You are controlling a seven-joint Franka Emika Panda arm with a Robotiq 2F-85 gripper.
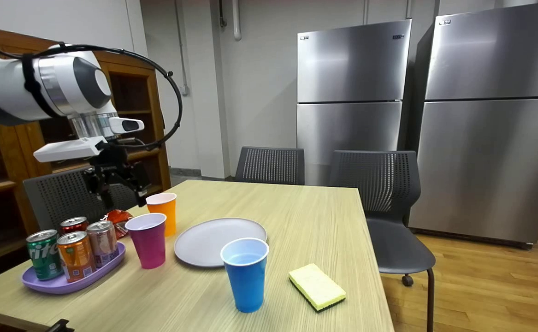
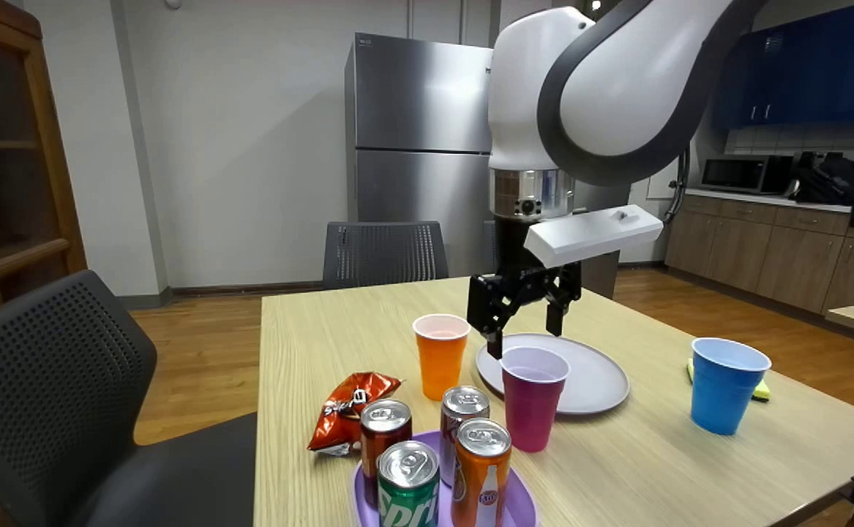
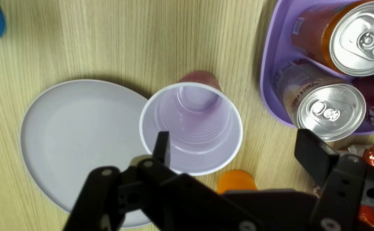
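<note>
The room light is even and moderately bright. In both exterior views a steel refrigerator (image 1: pixel 351 85) carries a whitish glare, and the wall (image 2: pixel 244 139) a faint diagonal shadow. In the wrist view the can lids (image 3: pixel 331 110) shine strongly, a soft shadow borders the plate (image 3: pixel 81 134), and the near gripper (image 3: pixel 233 141) is slightly blurred.

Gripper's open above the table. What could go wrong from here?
In the wrist view, one finger of the open gripper overlaps the magenta cup at its rim; lowering here might clip and tip it, as it looks empty.
The opposite finger appears near the Diet Coke can on the purple tray; descending there might knock it.
The orange cup stands close to the magenta one and could get bumped too.
</note>
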